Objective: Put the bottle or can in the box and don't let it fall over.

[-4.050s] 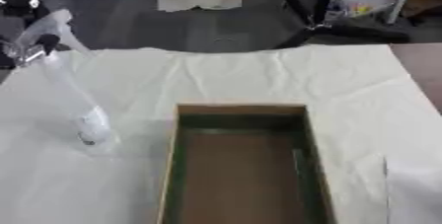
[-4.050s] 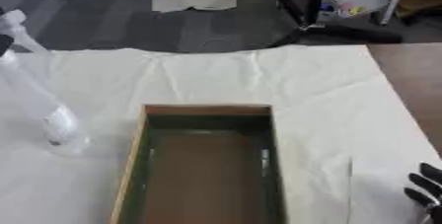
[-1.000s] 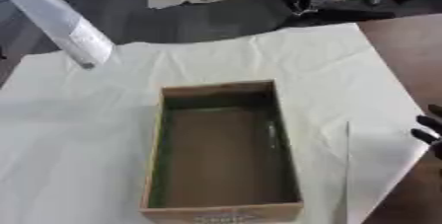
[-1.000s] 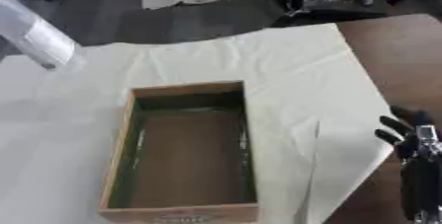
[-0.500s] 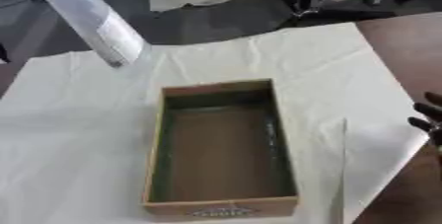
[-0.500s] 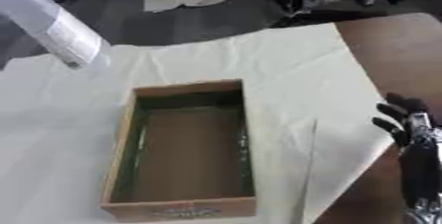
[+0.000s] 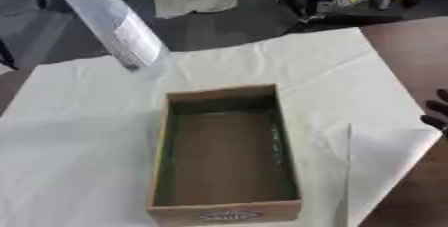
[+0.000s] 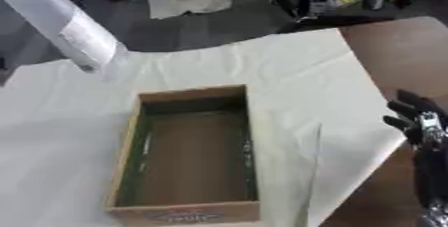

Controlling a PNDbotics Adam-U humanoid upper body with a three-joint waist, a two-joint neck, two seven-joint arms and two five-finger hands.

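Clearly the tall clear plastic bottle with a white label (image 7: 105, 18) is aloft, tilted with its base toward the box and its top running out of view at the upper left, above the cloth just beyond the open cardboard box's (image 7: 225, 153) far left corner. The left hand carrying it is out of view, so I cannot tell its grip. The bottle looks empty or nearly so, thus probably light, thin-walled and smooth; tall and narrow, it likely tips easily, so a hold around the upper body suits setting it upright on the box floor. The right hand (image 8: 418, 121) rests idle at the bench's (image 8: 394, 51) right edge, fingers straight and apart. A white cloth (image 7: 79, 136) covers the bench
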